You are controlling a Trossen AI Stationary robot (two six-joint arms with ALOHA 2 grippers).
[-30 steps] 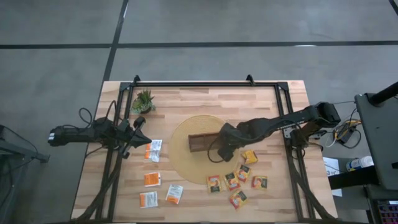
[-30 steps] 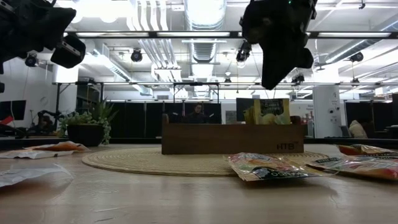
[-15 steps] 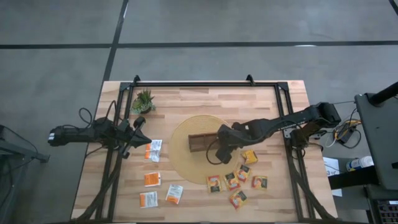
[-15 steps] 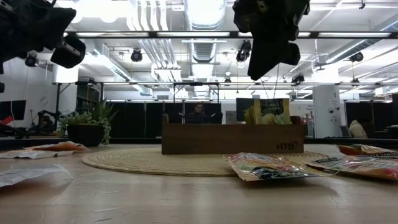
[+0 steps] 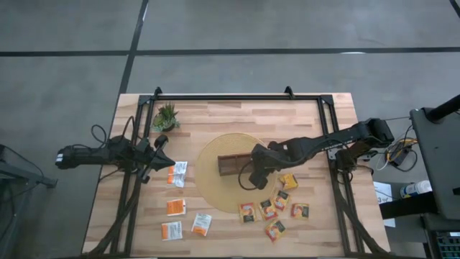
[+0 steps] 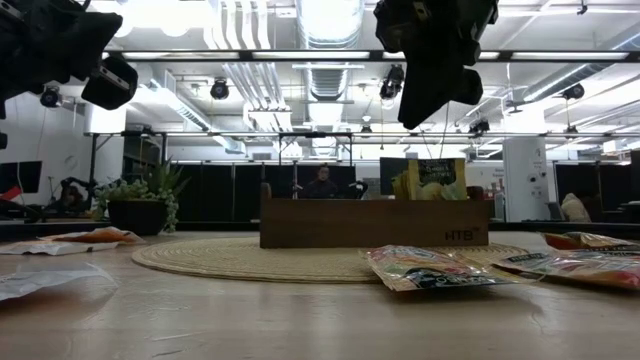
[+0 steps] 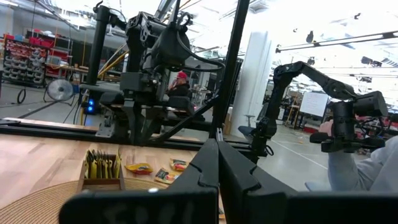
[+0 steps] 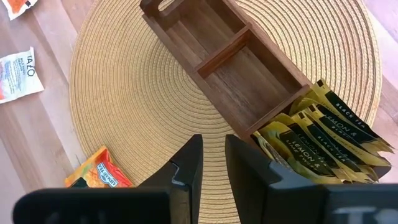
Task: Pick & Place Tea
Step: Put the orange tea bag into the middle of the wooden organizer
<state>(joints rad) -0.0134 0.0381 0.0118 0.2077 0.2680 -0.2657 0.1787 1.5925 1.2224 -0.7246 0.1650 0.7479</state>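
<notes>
The right fingers (image 8: 213, 163) are empty with only a narrow gap between them, hovering above the woven round mat (image 5: 215, 183) just on the near side of the wooden tray (image 5: 231, 164). That tray sits on the mat in the middle of the counter (image 5: 215, 115), and its right-hand compartment is packed with yellow lemon tea sachets (image 8: 323, 140) standing on edge. The other two compartments show bare wood.

Near and right of the mat there's a loose bunch of orange-brown sachets (image 5: 277, 208) lying flat on the counter, one of them right at the mat's edge. Over on the left side are the white-and-orange sachets (image 5: 177, 173), a few scattered flat, well apart from the tray.

The left fingers (image 7: 219, 171) are pressed shut on nothing, parked up high over the left part of the counter, just beside the frame rail. A little potted plant (image 5: 166, 116) sits at the far left corner. A person (image 6: 322, 181) shows in the room behind the tray in the low view.
</notes>
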